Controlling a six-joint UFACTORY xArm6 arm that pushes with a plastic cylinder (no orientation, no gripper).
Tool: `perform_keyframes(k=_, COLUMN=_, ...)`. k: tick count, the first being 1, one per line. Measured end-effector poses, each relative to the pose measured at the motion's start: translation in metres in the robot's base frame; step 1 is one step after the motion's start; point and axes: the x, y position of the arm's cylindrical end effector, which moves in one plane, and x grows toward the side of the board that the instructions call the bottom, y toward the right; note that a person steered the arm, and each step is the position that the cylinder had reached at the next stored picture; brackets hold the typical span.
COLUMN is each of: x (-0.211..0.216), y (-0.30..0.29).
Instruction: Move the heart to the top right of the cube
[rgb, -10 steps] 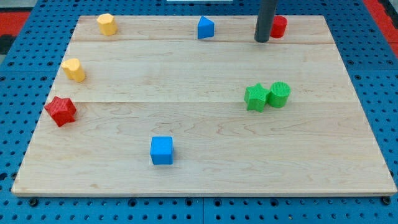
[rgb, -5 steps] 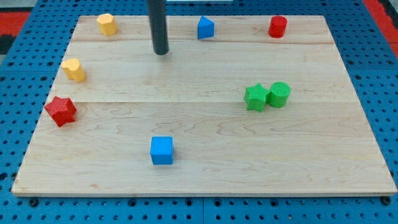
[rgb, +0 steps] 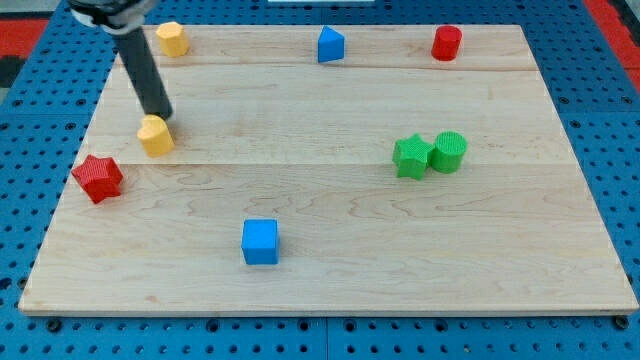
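Note:
The yellow heart (rgb: 155, 136) lies at the view's left, on the wooden board (rgb: 340, 210). My tip (rgb: 160, 114) stands right at the heart's top edge, touching it or nearly so; the rod leans up to the view's top left. The blue cube (rgb: 260, 241) sits lower down, to the right of and below the heart, well apart from it.
A red star (rgb: 97, 178) lies just left of and below the heart. A second yellow block (rgb: 172, 38) is at the top left, a blue pointed block (rgb: 331, 44) at top centre, a red cylinder (rgb: 446, 43) at top right. A green star (rgb: 412, 156) touches a green cylinder (rgb: 449, 151) at the right.
The rod swept from the top right across to the left. The yellow heart has shifted right and down, towards the cube. The other blocks have not moved.

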Motion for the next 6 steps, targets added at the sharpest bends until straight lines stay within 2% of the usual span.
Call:
perform_keyframes(k=1, x=0.001, y=-0.054)
perform_keyframes(k=2, x=0.033, y=-0.042)
perform_keyframes(k=3, x=0.044, y=0.034)
perform_keyframes(k=4, x=0.045, y=0.085)
perform_keyframes(k=5, x=0.069, y=0.126)
perform_keyframes(k=6, x=0.106, y=0.143)
